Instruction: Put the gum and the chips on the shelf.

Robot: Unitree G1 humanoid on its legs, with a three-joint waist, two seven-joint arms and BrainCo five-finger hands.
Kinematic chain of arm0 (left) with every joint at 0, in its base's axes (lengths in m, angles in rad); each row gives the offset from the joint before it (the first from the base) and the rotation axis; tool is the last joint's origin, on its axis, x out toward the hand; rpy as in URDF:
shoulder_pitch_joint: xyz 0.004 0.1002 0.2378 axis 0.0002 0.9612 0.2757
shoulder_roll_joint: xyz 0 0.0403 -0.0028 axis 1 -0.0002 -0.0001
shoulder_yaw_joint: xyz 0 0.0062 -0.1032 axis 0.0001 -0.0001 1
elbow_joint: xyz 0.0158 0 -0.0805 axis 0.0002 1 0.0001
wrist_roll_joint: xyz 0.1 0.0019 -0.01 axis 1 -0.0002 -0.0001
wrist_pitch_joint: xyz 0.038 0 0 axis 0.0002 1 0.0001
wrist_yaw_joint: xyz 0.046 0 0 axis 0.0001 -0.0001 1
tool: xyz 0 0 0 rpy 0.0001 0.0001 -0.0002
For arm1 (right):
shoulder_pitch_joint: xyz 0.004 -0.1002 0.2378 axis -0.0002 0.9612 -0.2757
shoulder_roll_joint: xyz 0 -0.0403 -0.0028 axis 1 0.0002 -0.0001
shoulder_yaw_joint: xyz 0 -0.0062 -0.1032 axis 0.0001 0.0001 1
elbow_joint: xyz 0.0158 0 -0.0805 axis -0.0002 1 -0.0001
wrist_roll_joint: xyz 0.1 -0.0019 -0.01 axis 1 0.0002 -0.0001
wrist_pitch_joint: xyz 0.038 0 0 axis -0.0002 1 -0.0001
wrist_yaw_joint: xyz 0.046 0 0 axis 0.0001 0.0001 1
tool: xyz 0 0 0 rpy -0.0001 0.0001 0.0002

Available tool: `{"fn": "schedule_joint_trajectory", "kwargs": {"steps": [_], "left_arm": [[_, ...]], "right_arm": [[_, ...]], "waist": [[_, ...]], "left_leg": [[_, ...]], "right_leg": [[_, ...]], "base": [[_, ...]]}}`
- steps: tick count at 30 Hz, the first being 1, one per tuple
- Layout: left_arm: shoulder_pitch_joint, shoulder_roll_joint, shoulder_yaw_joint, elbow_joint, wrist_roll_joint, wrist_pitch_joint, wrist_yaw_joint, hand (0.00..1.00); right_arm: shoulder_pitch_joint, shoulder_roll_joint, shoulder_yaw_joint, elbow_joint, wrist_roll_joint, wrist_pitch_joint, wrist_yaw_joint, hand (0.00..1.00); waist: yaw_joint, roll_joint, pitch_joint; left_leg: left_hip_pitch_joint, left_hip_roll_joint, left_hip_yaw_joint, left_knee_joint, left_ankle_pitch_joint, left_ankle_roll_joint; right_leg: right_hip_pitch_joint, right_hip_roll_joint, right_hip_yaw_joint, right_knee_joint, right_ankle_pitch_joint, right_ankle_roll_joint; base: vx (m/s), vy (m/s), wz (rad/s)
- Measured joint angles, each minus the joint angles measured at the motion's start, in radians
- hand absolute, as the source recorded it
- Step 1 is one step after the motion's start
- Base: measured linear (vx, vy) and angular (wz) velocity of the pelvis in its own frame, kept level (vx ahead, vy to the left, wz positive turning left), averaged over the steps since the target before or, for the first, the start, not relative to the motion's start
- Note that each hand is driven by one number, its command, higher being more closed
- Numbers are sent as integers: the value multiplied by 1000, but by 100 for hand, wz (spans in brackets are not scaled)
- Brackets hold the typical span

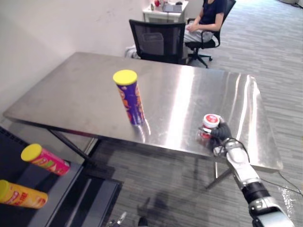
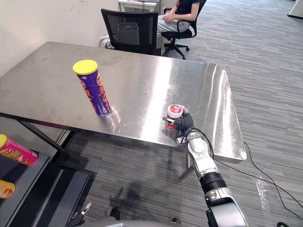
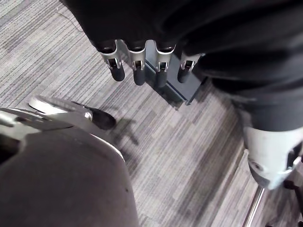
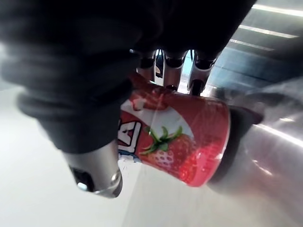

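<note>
One gum tub (image 4: 180, 146), red with a strawberry picture and a white-and-red lid, clasped in the right robot hand (image 2: 184, 124). Fingers (image 4: 196, 78) curled round one side of it, thumb on the other. Held upright at the front edge of the table (image 1: 71, 99), toward its right end. Cannot tell whether the base touches the steel.

Well apart to the left, near the middle of the same table, one purple chips can (image 1: 129, 97) with a yellow lid, standing upright and untouched.

Three chips cans in all. The other two standing upright on the dark shelf (image 1: 61, 187) at lower left, below table height: one pink chips can (image 1: 45, 160) and one orange chips can (image 1: 21, 195), apart from each other, yellow lids facing up.

Left robot hand (image 3: 138, 71) hanging low over the grey carpeted floor (image 3: 180, 142), fingers straight and relaxed, holding nothing.

Beyond the far edge of the table, two black office chairs: one empty mesh chair (image 1: 156, 42) pushed close to the table, the second chair (image 1: 203, 47) behind it with one person (image 1: 208, 19) seated in it.
</note>
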Motion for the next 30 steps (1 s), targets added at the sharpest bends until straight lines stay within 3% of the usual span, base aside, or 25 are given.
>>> {"fn": "schedule_joint_trajectory", "kwargs": {"steps": [14,19,23,26,30], "left_arm": [[1,0,1,0,2,0,6,0],[2,0,3,-2,2,-4,6,0],[6,-2,4,-1,2,-16,5,0],[18,-1,6,-1,2,-17,5,0],[25,-7,31,-1,2,-18,5,0]], "right_arm": [[0,17,8,-31,1,-1,-34,100],[49,7,-25,-306,12,-2,-5,100],[102,-48,-66,-452,45,-4,42,100],[144,-59,-98,-489,61,-5,49,100],[203,-67,-118,-506,83,-10,74,100]], "waist": [[0,2,3],[-5,1,7],[-9,1,6],[-30,-3,4],[-30,-3,-1]], "left_leg": [[13,0,11,-15,4,-1],[15,1,10,-13,4,-1],[15,2,-2,-8,4,-1],[15,0,-29,4,2,-3],[14,7,-41,20,0,-7]], "right_leg": [[0,0,11,-1,0,0],[2,0,13,3,0,0],[2,-3,12,28,-7,-2],[1,-10,13,78,-44,0],[-4,-9,24,113,-80,4]], "base": [[1,-1,0],[0,0,1],[-1,0,8],[-12,-8,26],[-30,-29,7]]}}
